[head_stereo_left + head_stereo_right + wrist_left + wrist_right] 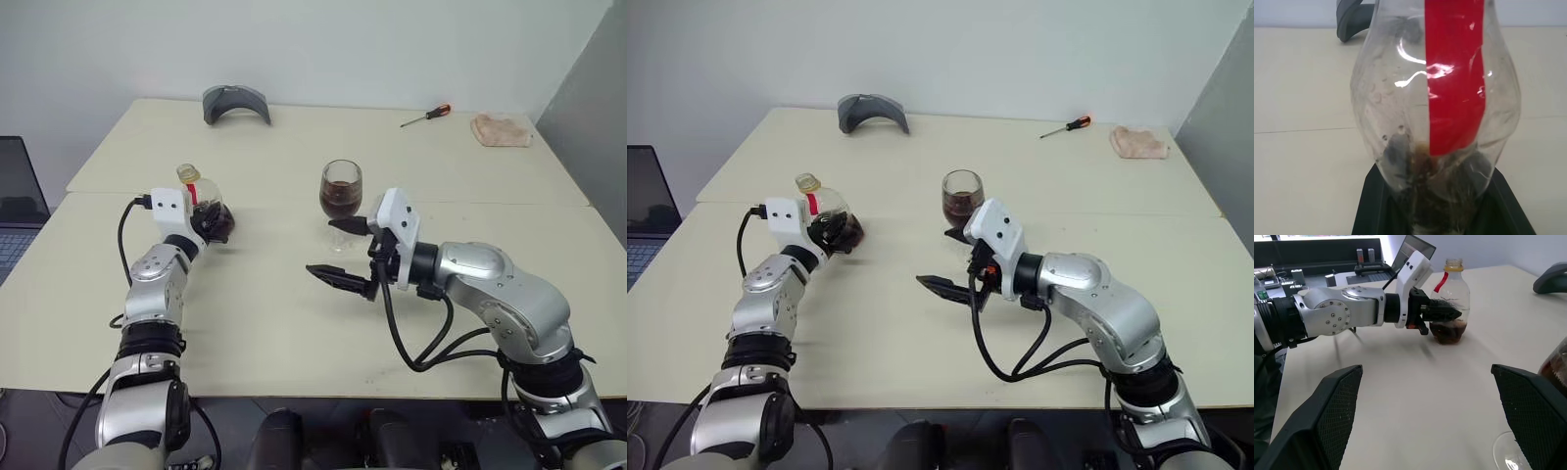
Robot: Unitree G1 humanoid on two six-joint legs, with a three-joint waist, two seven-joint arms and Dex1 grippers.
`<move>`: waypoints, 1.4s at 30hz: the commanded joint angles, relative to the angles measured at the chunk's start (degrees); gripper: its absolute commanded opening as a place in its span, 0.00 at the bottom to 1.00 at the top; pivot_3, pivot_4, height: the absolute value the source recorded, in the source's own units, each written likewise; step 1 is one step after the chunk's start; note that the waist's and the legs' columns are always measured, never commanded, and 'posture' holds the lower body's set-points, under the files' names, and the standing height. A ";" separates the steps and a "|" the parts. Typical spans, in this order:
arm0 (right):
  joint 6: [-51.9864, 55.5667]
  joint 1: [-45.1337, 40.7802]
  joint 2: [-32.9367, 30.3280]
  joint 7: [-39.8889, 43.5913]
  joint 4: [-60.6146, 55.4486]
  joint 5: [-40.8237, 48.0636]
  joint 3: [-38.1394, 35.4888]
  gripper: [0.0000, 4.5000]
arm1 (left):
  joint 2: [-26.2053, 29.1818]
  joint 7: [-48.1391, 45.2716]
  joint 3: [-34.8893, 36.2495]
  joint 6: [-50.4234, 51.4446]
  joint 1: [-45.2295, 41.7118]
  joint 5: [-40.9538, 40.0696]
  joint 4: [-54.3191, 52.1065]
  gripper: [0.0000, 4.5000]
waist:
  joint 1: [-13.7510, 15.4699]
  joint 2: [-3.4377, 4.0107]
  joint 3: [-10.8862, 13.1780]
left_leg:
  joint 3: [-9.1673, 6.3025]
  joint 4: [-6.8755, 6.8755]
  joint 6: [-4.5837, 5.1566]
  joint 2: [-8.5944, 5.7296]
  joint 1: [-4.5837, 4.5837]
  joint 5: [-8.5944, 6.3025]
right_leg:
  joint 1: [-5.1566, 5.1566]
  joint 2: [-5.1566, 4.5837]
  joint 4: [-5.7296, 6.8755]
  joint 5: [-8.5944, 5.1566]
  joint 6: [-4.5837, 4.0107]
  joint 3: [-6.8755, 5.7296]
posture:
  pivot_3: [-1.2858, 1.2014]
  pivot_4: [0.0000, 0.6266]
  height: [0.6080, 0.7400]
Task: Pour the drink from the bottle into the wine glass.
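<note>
Our left gripper (pixel 828 233) is clamped on the round body of the bottle (pixel 831 217), which stands upright at the left side of the table (pixel 294 323); we cannot tell whether its base touches the top or hangs just above it. In the left wrist view the bottle sits between our two black fingers (pixel 1371 205), its red label (pixel 1452 78) facing the camera and only a shallow layer of dark drink (pixel 1448 330) left at the bottom.

Our right gripper (pixel 345 257) is spread wide and holds nothing. It lies level, pointing toward our left, just in front of the wine glass (pixel 341 196), whose foot lies close by one finger without our being able to see contact. The glass stands upright near the middle of the table, well apart from the bottle, with dark drink filling roughly the lower half of its bowl.

We judge the pouring itself as done: most of the liquid is in the glass and the bottle is back upright. What seems left is to let go of the bottle and draw both arms away.
</note>
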 commanded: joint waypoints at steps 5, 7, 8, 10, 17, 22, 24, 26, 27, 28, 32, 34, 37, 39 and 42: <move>-2.48 -1.28 0.87 1.15 -1.35 0.48 0.09 1.00 | 1.18 3.17 -0.08 -2.96 -1.72 2.48 4.15 0.16 | -0.02 0.00 -0.01 | 0.00 0.00 0.00 0.01 0.01 0.00 | 0.00 0.00 0.01 0.00 0.00 0.00 | 0.52 0.24 1.00; -2.68 -1.18 0.90 1.26 -1.15 0.24 0.24 1.00 | 1.41 3.73 -0.60 -3.63 -2.35 3.45 5.06 0.16 | -0.02 0.00 -0.01 | 0.00 0.00 0.00 0.01 0.01 0.00 | 0.00 0.00 0.01 0.00 0.00 0.00 | 0.52 0.24 1.00; -2.76 -1.11 0.87 1.30 -1.12 0.16 0.29 1.00 | 1.33 3.71 -0.50 -3.79 -2.65 3.43 5.40 0.16 | -0.03 0.00 -0.01 | 0.00 0.00 0.00 0.01 0.01 0.00 | 0.00 0.00 0.01 0.00 0.00 0.00 | 0.52 0.24 1.00; -2.77 -1.04 0.82 1.32 -1.16 0.19 0.30 1.00 | 1.32 3.73 -0.44 -4.14 -3.02 3.61 6.07 0.16 | -0.03 0.00 -0.01 | 0.00 -0.02 0.00 0.01 0.02 0.00 | 0.00 0.00 0.01 0.00 0.00 0.00 | 0.52 0.24 1.00; -2.87 -1.04 0.58 1.32 -1.16 0.02 0.35 1.00 | 1.29 3.54 0.48 -4.41 -4.03 2.86 8.90 0.16 | -0.03 0.00 -0.01 | 0.00 -0.02 0.00 0.01 0.02 0.00 | 0.00 0.00 0.01 0.00 0.00 -0.01 | 0.52 0.24 1.00; -2.88 -1.07 0.44 1.40 -1.16 0.01 0.40 1.00 | 1.48 3.26 0.85 -4.84 -5.16 2.58 11.30 0.16 | -0.05 0.00 -0.01 | 0.00 -0.03 0.00 0.01 0.02 0.00 | 0.00 0.00 0.01 0.00 0.00 -0.01 | 0.52 0.24 1.00; -2.84 -1.07 0.40 1.39 -1.17 0.05 0.37 1.00 | 1.49 3.12 0.89 -4.93 -5.41 2.43 11.79 0.16 | -0.05 0.00 -0.01 | 0.00 -0.03 0.00 0.01 0.02 0.00 | 0.00 0.00 0.01 0.00 0.00 -0.01 | 0.52 0.24 1.00; -2.81 -1.05 0.36 1.34 -1.15 0.08 0.32 1.00 | 1.57 2.93 0.67 -5.04 -5.55 2.63 12.10 0.16 | -0.06 0.00 -0.01 | 0.01 -0.03 0.00 0.01 0.02 0.00 | 0.00 0.00 0.01 0.00 0.00 -0.01 | 0.52 0.24 1.00; -2.79 -1.04 0.33 1.32 -1.15 0.08 0.30 1.00 | 1.72 3.20 0.36 -5.34 -5.52 3.16 12.18 0.23 | -0.07 0.00 -0.01 | 0.00 -0.03 0.00 0.02 0.02 0.00 | 0.00 0.00 0.01 0.00 0.00 -0.01 | 0.52 0.24 1.00; -2.78 -1.01 0.30 1.32 -1.15 0.07 0.31 1.00 | 1.72 3.18 0.36 -5.51 -5.49 3.21 12.22 0.32 | -0.08 0.00 -0.01 | 0.01 -0.03 0.00 0.01 0.02 0.00 | 0.00 0.00 0.00 0.00 0.00 -0.01 | 0.52 0.24 1.00; -2.66 -0.87 0.20 1.27 -1.29 0.16 0.25 1.00 | 1.84 3.18 -0.03 -6.41 -4.90 3.84 11.54 0.61 | -0.15 0.00 -0.01 | 0.01 -0.04 0.00 0.02 0.02 0.00 | -0.01 0.00 0.00 0.00 0.00 -0.01 | 0.52 0.24 1.00; -2.59 -0.83 0.26 1.10 -1.30 0.17 0.25 1.00 | 1.84 3.13 -0.27 -6.64 -4.08 3.99 10.18 0.75 | -0.15 0.00 -0.01 | 0.01 -0.05 0.00 0.03 0.01 0.00 | -0.02 0.00 -0.01 0.00 0.00 -0.02 | 0.52 0.24 1.00; -2.26 -0.73 0.47 0.76 -1.30 0.43 -0.03 1.00 | 1.64 2.99 -0.62 -6.22 -2.02 4.27 6.36 0.96 | -0.15 0.00 -0.01 | 0.01 -0.05 -0.01 0.03 0.02 0.00 | -0.02 0.00 -0.02 0.00 0.00 -0.01 | 0.52 0.24 1.00; -2.31 -0.69 0.42 0.88 -1.23 0.57 -0.19 1.00 | 1.55 2.88 -0.78 -5.74 -0.27 4.28 3.30 1.00 | -0.16 0.00 -0.01 | 0.02 -0.06 -0.01 0.05 0.01 0.00 | -0.02 0.00 -0.02 0.00 0.00 0.00 | 0.52 0.24 1.00; -2.64 -0.32 0.05 1.04 -1.26 0.42 -0.42 1.00 | 1.52 3.09 -0.48 -3.97 3.07 3.81 -2.61 1.00 | -0.16 0.00 -0.01 | 0.01 -0.07 -0.01 0.05 0.01 0.00 | -0.02 0.00 -0.01 0.00 0.00 -0.01 | 0.52 0.24 1.00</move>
